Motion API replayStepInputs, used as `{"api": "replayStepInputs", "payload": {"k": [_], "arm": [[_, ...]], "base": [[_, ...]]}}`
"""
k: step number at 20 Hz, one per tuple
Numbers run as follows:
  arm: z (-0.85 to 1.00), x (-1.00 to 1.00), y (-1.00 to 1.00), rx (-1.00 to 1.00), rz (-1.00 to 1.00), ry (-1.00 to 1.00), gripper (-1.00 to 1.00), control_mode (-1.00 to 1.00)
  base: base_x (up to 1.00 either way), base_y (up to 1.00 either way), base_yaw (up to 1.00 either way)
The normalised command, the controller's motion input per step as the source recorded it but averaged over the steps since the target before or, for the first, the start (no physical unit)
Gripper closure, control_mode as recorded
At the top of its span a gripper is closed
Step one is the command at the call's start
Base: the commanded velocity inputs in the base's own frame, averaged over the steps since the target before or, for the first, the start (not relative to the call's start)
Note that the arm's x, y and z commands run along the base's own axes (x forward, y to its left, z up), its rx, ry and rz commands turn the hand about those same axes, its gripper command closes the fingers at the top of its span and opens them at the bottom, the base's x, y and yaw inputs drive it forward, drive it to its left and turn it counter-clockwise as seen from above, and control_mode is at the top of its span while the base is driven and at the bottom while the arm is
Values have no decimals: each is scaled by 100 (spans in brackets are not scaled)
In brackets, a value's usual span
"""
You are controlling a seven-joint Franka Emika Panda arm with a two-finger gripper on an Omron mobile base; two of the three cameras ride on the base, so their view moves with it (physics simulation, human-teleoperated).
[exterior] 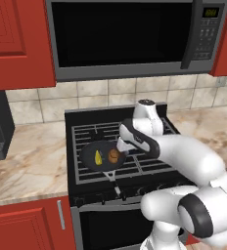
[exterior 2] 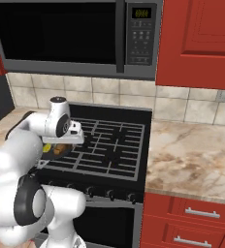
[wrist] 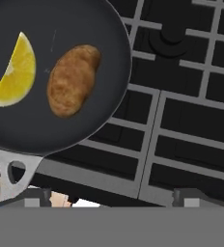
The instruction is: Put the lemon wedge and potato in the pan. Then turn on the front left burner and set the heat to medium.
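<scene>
A: Going left to right, what sits in the pan (wrist: 51, 72)?

B: The lemon wedge (wrist: 16, 72) lies on the pan's left side, the potato (wrist: 73, 79) just beside it on the right side, the two apart. Both are already in, so I judge the loading half of the task finished.

A: And where is the pan?

B: On the front left burner (exterior: 93, 146) of the stove (exterior 2: 117, 145), near the stove's front edge, handle (exterior: 113, 181) pointing toward the knobs (exterior 2: 109, 193). That puts it ready for the heat.

A: The claw (wrist: 111, 197)?

B: It hangs over the grate right of the pan, tips spread wide, holding nothing. Empty makes sense: what remains, I reckon, is the knob for that burner.
</scene>
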Motion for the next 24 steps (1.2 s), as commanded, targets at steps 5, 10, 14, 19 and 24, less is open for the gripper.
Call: {"api": "replayStepInputs", "payload": {"k": [5,10,14,19,24], "arm": [[1,-19,0,0,0,1,-100,-100],[0,-48,0,1,0,0,-100,-100],[2,-20,-3,0,1,1,-100,-100],[13,-25,-22,1,1,2,-100,-100],[16,-26,-20,7,0,2,-100,-100]], "base": [[0,0,0],[0,0,0],[0,0,0],[0,0,0],[0,0,0]]}}
